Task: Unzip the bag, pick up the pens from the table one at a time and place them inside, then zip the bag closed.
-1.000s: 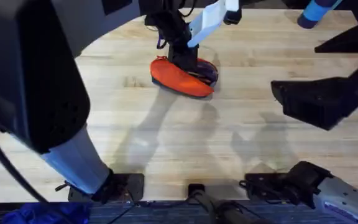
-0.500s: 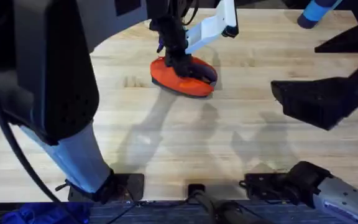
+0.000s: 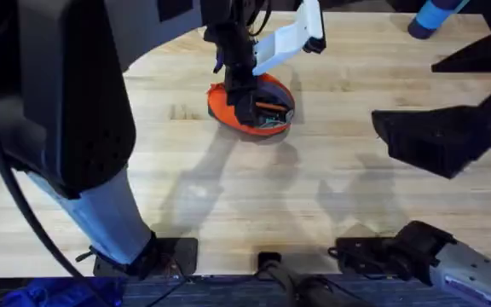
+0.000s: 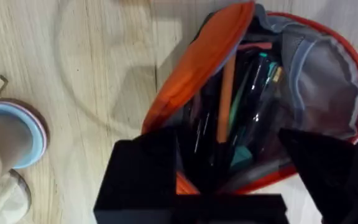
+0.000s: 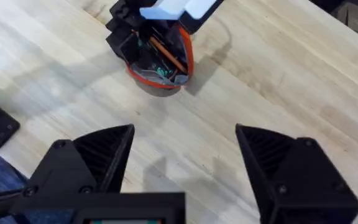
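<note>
No text, label, brand or number can be read anywhere. The bag (image 4: 229, 74) carries no legible marking. Nor does the surface (image 3: 356, 222).

Pens (image 4: 247, 99) lie inside the bag (image 3: 250, 107) on the table (image 3: 331, 179).

We see a bench (image 3: 356, 111) of pale wooden planks with soft grey shadows across it. At its far right edge stands a blue object (image 3: 433, 17), cut off by the frame. In the left wrist view a brown cylinder with a pale blue round base rests on the wood.
</note>
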Tool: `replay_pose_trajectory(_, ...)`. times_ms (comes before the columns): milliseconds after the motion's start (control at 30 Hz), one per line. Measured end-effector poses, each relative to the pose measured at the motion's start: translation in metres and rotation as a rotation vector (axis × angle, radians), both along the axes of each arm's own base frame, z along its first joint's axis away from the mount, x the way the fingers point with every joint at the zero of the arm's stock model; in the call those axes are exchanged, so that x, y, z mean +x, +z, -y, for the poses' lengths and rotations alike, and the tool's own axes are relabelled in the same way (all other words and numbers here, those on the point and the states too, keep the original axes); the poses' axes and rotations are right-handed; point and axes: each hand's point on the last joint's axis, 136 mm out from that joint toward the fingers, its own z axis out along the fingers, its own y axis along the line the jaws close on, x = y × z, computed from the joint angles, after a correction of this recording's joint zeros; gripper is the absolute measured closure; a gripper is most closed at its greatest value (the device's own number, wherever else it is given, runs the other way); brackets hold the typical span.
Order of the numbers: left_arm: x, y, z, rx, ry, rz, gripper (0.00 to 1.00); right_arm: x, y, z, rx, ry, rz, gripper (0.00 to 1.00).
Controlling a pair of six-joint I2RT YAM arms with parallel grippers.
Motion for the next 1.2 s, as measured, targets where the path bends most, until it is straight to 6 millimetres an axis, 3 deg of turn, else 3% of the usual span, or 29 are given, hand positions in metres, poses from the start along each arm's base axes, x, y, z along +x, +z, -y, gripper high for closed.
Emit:
replay_pose_trajectory(200,0.000,0.006,-0.001,-0.005,0.003,0.011,0.008,0.000,0.000,0.000,0.000,0.000,0.000,0.004)
replay_pose_trajectory(367,0.004,0.040,-0.011,-0.064,0.040,0.067,0.008,0.000,0.000,0.000,0.000,0.000,0.000,0.004)
replay_pose_trajectory(567,0.013,0.098,-0.050,-0.174,0.149,0.165,0.008,0.001,0.000,0.000,-0.001,0.000,-0.001,0.004)
replay_pose_trajectory(733,0.002,0.123,-0.084,-0.198,0.212,0.175,0.008,0.009,-0.008,-0.006,-0.023,0.000,-0.033,0.004)
replay_pose_trajectory(767,-0.004,0.129,-0.093,-0.202,0.214,0.174,0.008,0.017,-0.017,-0.012,-0.049,0.000,-0.071,0.003)
replay_pose_trajectory(1033,-0.017,0.131,-0.113,-0.266,0.201,0.114,0.005,0.047,-0.037,-0.036,-0.081,0.010,-0.134,0.003)
replay_pose_trajectory(1200,-0.021,0.135,-0.138,-0.331,0.225,0.101,0.005,0.061,-0.040,-0.052,-0.057,0.030,-0.136,0.003)
